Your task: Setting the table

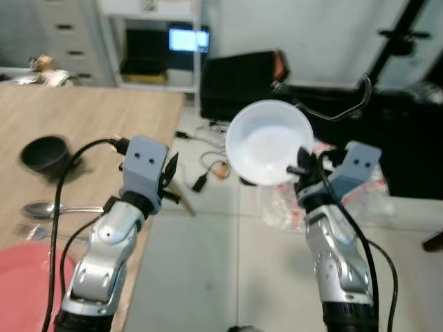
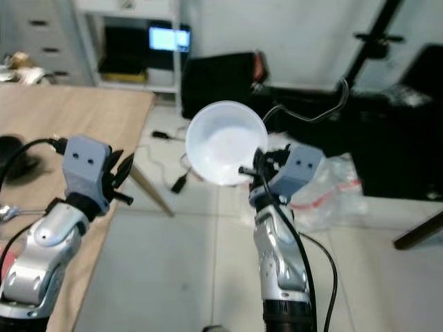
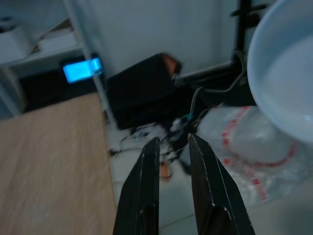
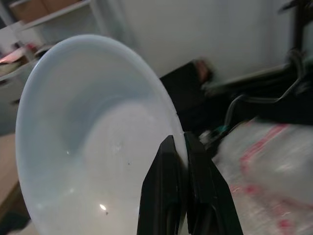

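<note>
My right gripper (image 1: pixel 302 166) is shut on the rim of a white bowl (image 1: pixel 268 142), holding it tilted in the air over the tiled floor, to the right of the wooden table (image 1: pixel 104 117). In the right wrist view both fingers (image 4: pixel 164 186) pinch the bowl's rim (image 4: pixel 88 147). On the table lie a black bowl (image 1: pixel 45 153), a spoon (image 1: pixel 48 207), a fork (image 1: pixel 33 232) and a pink plate (image 1: pixel 21 290). My left gripper (image 1: pixel 169 173) hovers at the table's right edge, its fingers (image 3: pixel 149 186) a narrow gap apart with nothing between them.
A clear plastic bag (image 1: pixel 349 197) and loose cables (image 1: pixel 204 173) lie on the floor beyond the bowl. Black cases (image 1: pixel 239 83) stand against the far wall. A white shelf with a lit blue screen (image 1: pixel 188 39) stands behind the table.
</note>
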